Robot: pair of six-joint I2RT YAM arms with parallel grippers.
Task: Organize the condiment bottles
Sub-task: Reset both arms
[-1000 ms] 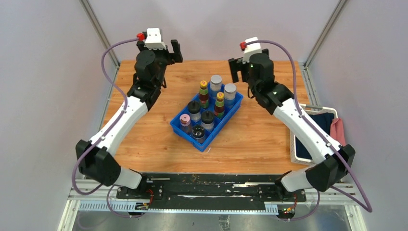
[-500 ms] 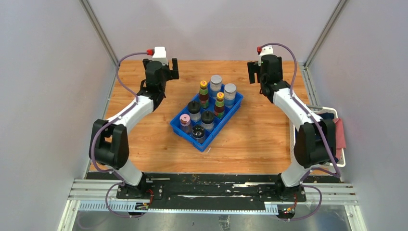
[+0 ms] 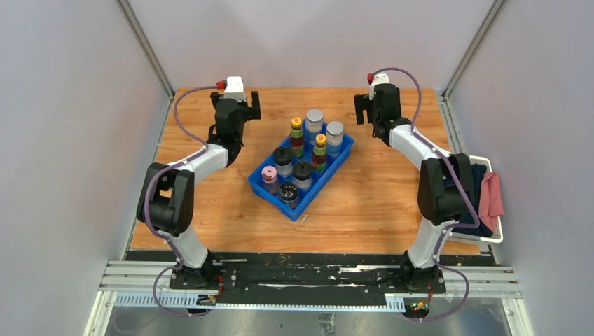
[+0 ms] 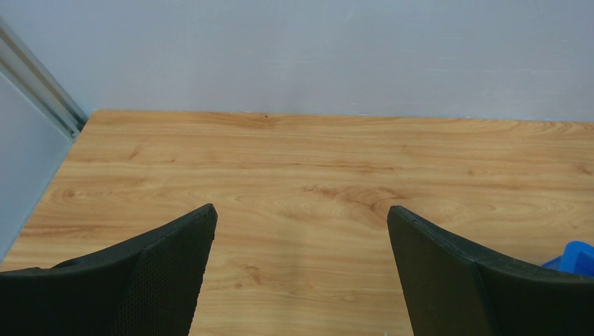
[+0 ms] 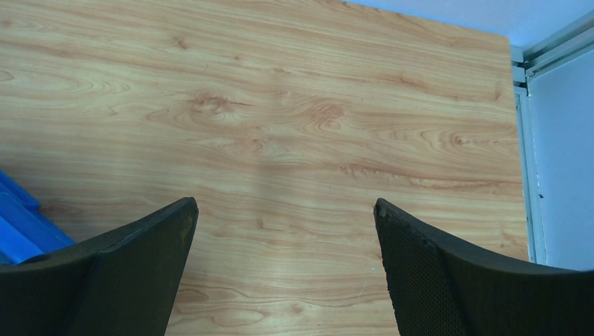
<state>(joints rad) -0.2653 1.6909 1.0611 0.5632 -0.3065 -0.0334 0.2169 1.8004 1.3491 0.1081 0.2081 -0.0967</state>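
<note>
Blue tray (image 3: 329, 176) at the middle of the table (image 3: 378, 203), turned diagonally, one corner toward the near edge. Inside it, all the condiment bottles (image 3: 302, 172), upright and packed close: two tall dark bottles (image 3: 297, 133) with yellow-red caps toward the far end, two clear jars (image 3: 314, 119) with grey lids just beside them on the far right side, two black-lidded jars (image 3: 283, 158) in the middle, one pink-lidded jar (image 3: 269, 175) and one dark-topped jar (image 3: 288, 192) by the near corner. Which compartment for each: cannot tell. Left gripper (image 3: 242, 106) close to the far edge of the table, toward the far left corner, well apart from the tray; fingers (image 4: 161, 273) spread wide over bare wood, pinching nothing, a sliver of tray blue at the right margin of the wrist view. Right gripper (image 3: 370, 109) close to the far edge, toward the far right corner, likewise apart from the tray; fingers (image 5: 455, 280) spread wide over bare wood, gripping nothing, a strip of tray blue at the left margin. White basket (image 3: 490, 234) with dark blue and pink cloth (image 3: 490, 192) just off the right edge of the table.
</note>
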